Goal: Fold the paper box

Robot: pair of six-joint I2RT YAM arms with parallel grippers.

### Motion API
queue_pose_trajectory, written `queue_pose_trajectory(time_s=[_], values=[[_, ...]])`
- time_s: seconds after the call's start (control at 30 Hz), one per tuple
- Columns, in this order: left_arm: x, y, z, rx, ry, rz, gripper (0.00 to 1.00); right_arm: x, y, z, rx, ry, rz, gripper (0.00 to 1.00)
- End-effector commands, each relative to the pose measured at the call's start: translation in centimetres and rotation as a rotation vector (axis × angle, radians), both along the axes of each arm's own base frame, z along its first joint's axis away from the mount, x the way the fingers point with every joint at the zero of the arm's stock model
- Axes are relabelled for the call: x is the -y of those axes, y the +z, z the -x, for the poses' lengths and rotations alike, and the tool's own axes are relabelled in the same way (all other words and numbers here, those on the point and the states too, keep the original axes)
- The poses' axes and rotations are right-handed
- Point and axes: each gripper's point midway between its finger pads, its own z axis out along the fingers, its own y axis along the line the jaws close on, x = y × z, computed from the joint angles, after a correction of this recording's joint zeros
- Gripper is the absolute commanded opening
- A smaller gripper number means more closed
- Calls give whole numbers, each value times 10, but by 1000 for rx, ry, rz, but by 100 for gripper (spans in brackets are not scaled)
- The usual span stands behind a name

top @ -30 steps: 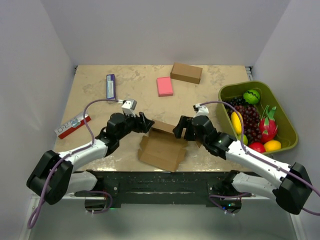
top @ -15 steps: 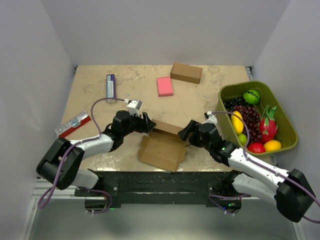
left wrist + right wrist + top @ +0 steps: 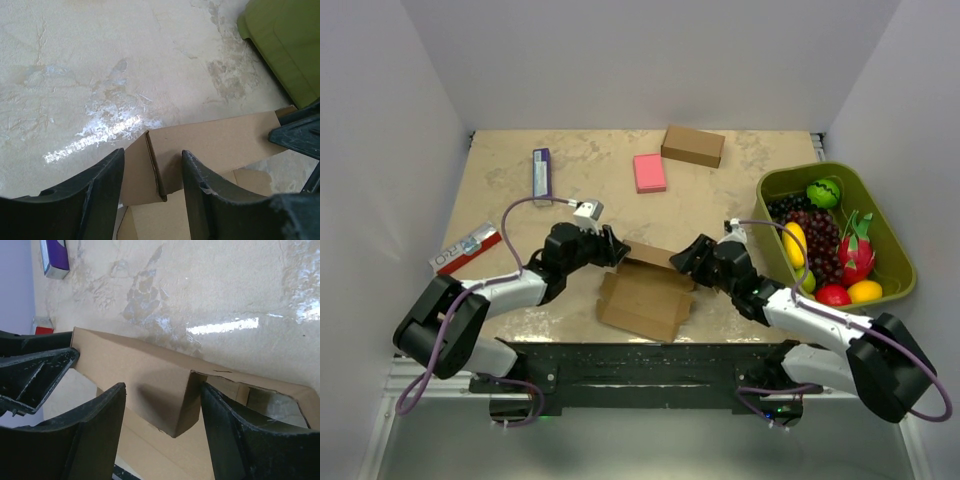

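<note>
Brown thin-cardboard paper box [image 3: 645,295], part-formed, lies on surface left of olive-green plastic tub [image 3: 790,172]. Step, likely: folding upright rear panel. Left end effector [image 3: 615,250] at end far from tub, right end effector [image 3: 685,262] at tub-side end. Both straddle panel, jaws apart, nothing pinched. Next: pinch both ends together, evenly.

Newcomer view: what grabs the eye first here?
Front centre, the half-folded brown paper box, its raised rear flap straddled at opposite ends by the open left claw and right claw. At right, a green bin of bright fruit; farther back, a pink block.
</note>
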Motion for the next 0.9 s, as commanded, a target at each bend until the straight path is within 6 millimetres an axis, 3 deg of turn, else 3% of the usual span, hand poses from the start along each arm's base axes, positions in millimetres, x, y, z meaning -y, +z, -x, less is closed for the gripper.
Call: queue_pose_trajectory(time_s=[0.0, 0.27, 0.5, 0.87], values=[[-2, 5, 2, 20, 1, 27, 53, -13, 25, -12, 88, 16, -93, 61], [-9, 6, 11, 12, 35, 65, 51, -18, 36, -17, 101, -7, -177, 51], [-8, 9, 17, -2, 40, 119, 51, -21, 27, -24, 93, -30, -225, 43], [-15, 13, 19, 6, 68, 126, 51, -25, 20, -32, 119, -36, -238, 8]])
